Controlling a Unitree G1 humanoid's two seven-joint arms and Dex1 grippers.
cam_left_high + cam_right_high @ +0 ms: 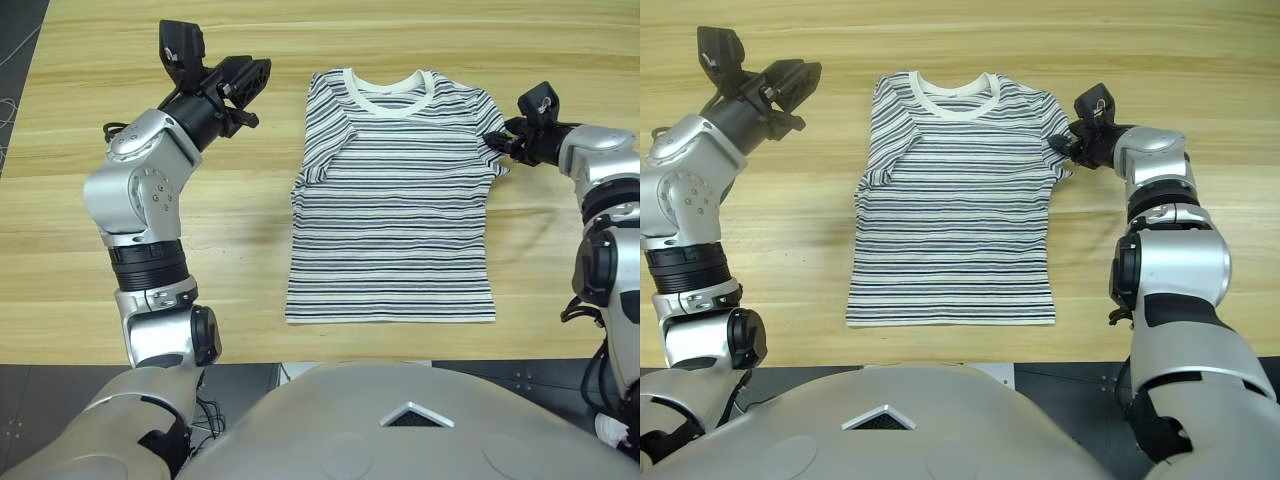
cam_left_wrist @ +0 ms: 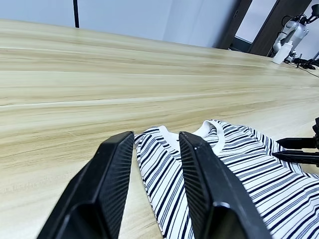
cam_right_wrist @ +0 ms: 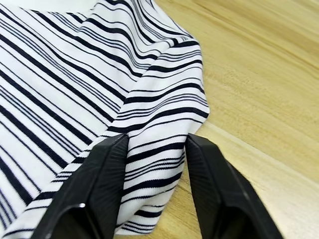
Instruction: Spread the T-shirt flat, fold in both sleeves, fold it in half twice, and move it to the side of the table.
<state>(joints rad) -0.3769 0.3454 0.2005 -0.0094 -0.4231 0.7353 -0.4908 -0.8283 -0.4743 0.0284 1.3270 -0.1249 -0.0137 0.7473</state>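
The T-shirt (image 1: 395, 200) lies flat mid-desk (image 1: 240, 290), hem nearest, so the sleeve folding looks to be in hand. Next, the right sleeve (image 3: 164, 99) needs pinching and carrying inward. At its 2 o'clock the right tool (image 3: 157, 144) straddles that sleeve, fingers apart, not clamped. At 10 o'clock the left tool (image 2: 157, 137) hangs raised, parted, empty.

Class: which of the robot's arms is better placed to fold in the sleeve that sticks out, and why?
Right. The right gripper is at the T-shirt's outstretched sleeve, jaws open either side of it. The left gripper is open, off to the shirt's other side, apart from the cloth.
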